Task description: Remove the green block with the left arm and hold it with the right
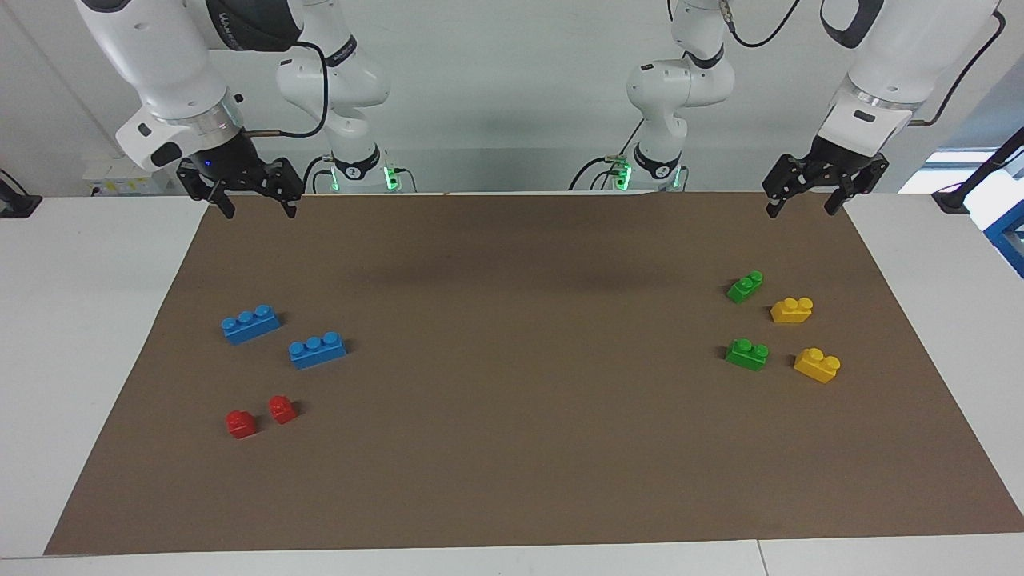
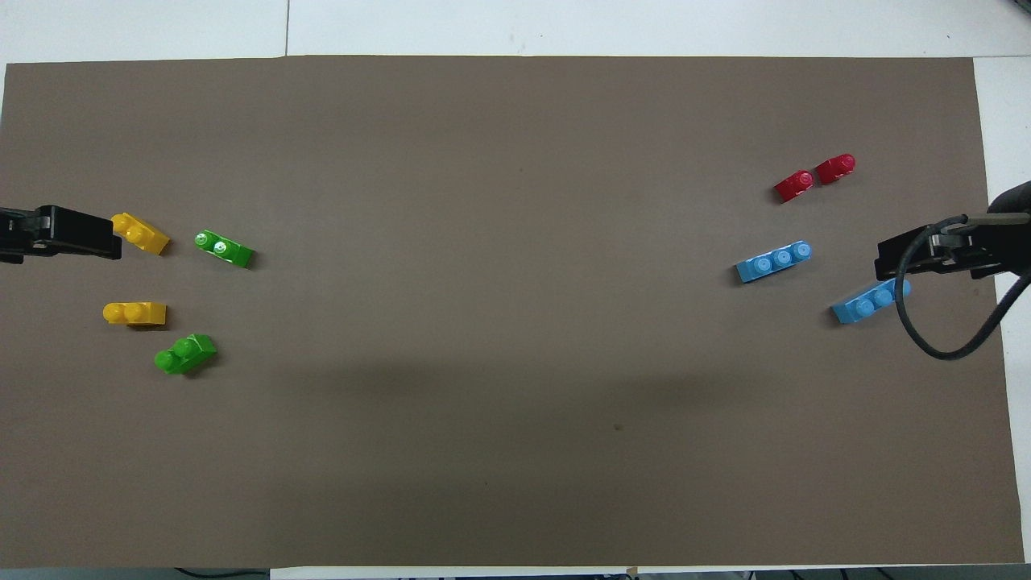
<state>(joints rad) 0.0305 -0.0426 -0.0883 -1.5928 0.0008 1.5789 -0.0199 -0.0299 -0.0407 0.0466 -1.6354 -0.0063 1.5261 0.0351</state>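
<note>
Two green two-stud blocks lie on the brown mat toward the left arm's end: one nearer to the robots (image 1: 745, 286) (image 2: 185, 354), one farther (image 1: 746, 354) (image 2: 224, 248). Which one the task means I cannot tell. My left gripper (image 1: 802, 212) (image 2: 60, 234) hangs open and empty, high over the left arm's end of the mat, apart from both. My right gripper (image 1: 259, 212) (image 2: 950, 251) is open and empty too, raised over the mat at the right arm's end.
Two yellow bricks (image 1: 792, 310) (image 1: 817, 365) lie beside the green ones. Two blue three-stud bricks (image 1: 250, 323) (image 1: 318, 350) and two small red bricks (image 1: 241, 423) (image 1: 282, 409) lie toward the right arm's end. The brown mat (image 1: 512, 448) covers most of the table.
</note>
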